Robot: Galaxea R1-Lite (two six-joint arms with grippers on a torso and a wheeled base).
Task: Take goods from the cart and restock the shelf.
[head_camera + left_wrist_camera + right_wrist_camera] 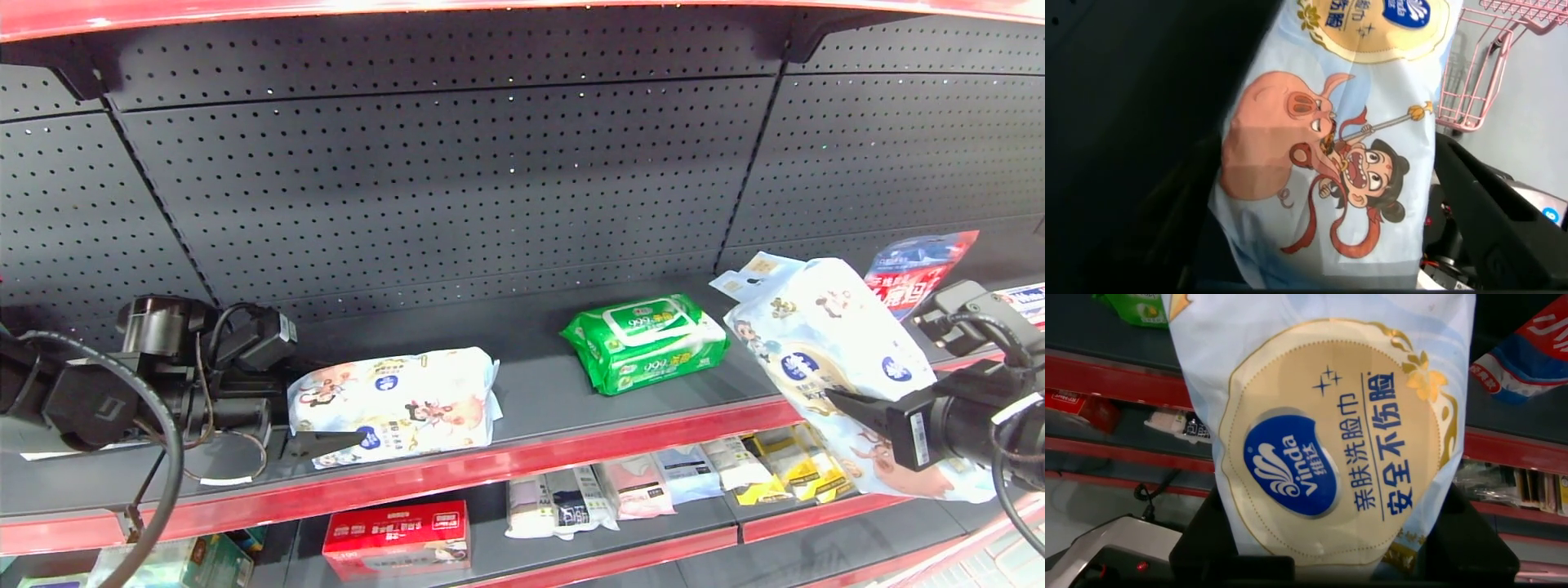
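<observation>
A white wipes pack with cartoon figures [400, 404] lies flat on the dark shelf [571, 445], left of centre. My left gripper [343, 425] is at its left end, one finger along the front of the pack, still open. The left wrist view shows the same pack [1331, 163] between the dark fingers. At the right, my right gripper [841, 392] is shut on a second white cartoon pack [841, 343], held tilted in the air at the shelf's front edge. That pack's round label [1331, 449] shows in the right wrist view.
A green wipes pack [645, 331] lies on the shelf between the two white packs. A red and blue packet [922, 265] stands at the far right. The lower shelf holds a red box [397, 539] and several small packs [678, 482]. A pink cart [1486, 65] stands behind.
</observation>
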